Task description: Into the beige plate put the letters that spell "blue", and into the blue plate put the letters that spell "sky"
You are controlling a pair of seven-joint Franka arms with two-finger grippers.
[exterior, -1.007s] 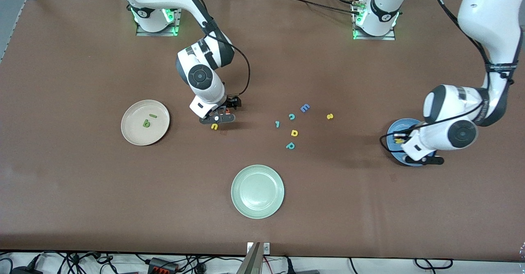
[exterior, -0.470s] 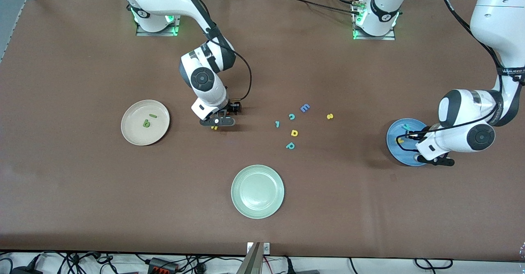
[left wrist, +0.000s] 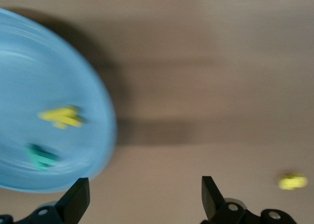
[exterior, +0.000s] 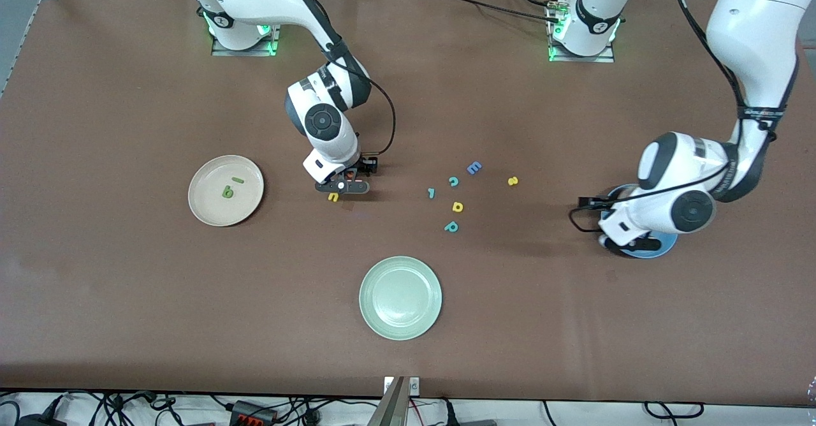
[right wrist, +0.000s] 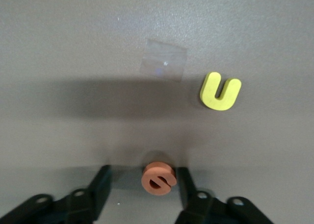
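From the front, the right tool [exterior: 342, 187] sits low on the worktop [exterior: 127, 298] beside the yellow u [exterior: 333, 197], the beige plate [exterior: 210, 212] toward the right arm's end carries the dark green b [exterior: 227, 191] and green l [exterior: 237, 180], and the left tool [exterior: 631, 244] hangs over the blue plate [exterior: 663, 245]. In the left wrist view its fingers [left wrist: 78, 200] are spread wide and empty, off the edge of the blue plate [left wrist: 93, 96], which holds a yellow letter [left wrist: 61, 117] and a teal letter [left wrist: 41, 156]. In the right wrist view the part-closed fingers [right wrist: 100, 182] flank the orange e [right wrist: 158, 179], one side touching it, the yellow u [right wrist: 220, 91] apart on the worktop.
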